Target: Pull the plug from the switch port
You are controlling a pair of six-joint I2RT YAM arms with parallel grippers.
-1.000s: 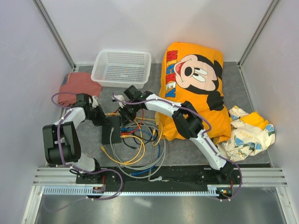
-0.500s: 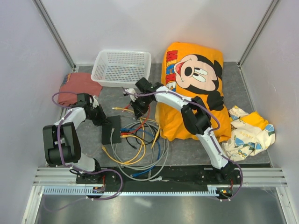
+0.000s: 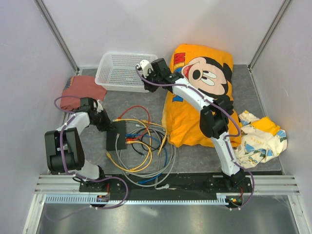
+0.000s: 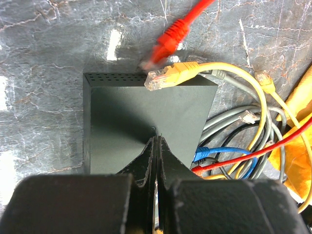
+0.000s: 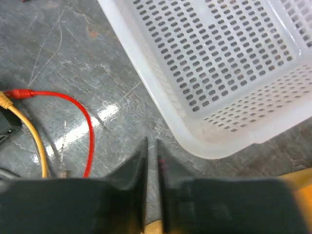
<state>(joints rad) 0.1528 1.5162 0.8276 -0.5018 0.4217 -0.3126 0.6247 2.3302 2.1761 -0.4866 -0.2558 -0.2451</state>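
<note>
The flat black switch (image 3: 117,136) lies on the grey mat; in the left wrist view (image 4: 146,117) it fills the middle. My left gripper (image 3: 106,123) is shut, its tips (image 4: 157,139) resting on the switch's top. A loose red plug (image 4: 168,39) hangs blurred over the switch's far edge, and a loose yellow plug (image 4: 165,78) lies on its top. A blue plug (image 4: 202,153) and another red plug (image 4: 197,169) sit at the switch's right side. My right gripper (image 3: 147,78) is by the basket, shut and empty (image 5: 152,144); the red plug (image 5: 19,92) lies far to its left.
A white mesh basket (image 3: 122,87) stands at the back, its corner (image 5: 214,146) right beside my right gripper. A tangle of cables (image 3: 144,151) lies right of the switch. An orange Mickey pillow (image 3: 204,78), a red cloth (image 3: 80,87) and a patterned cloth (image 3: 258,136) lie around.
My right gripper moved from the switch up and back to the basket. The red cable it carried has dropped onto the mat, its plug free of the switch. The left arm stayed.
</note>
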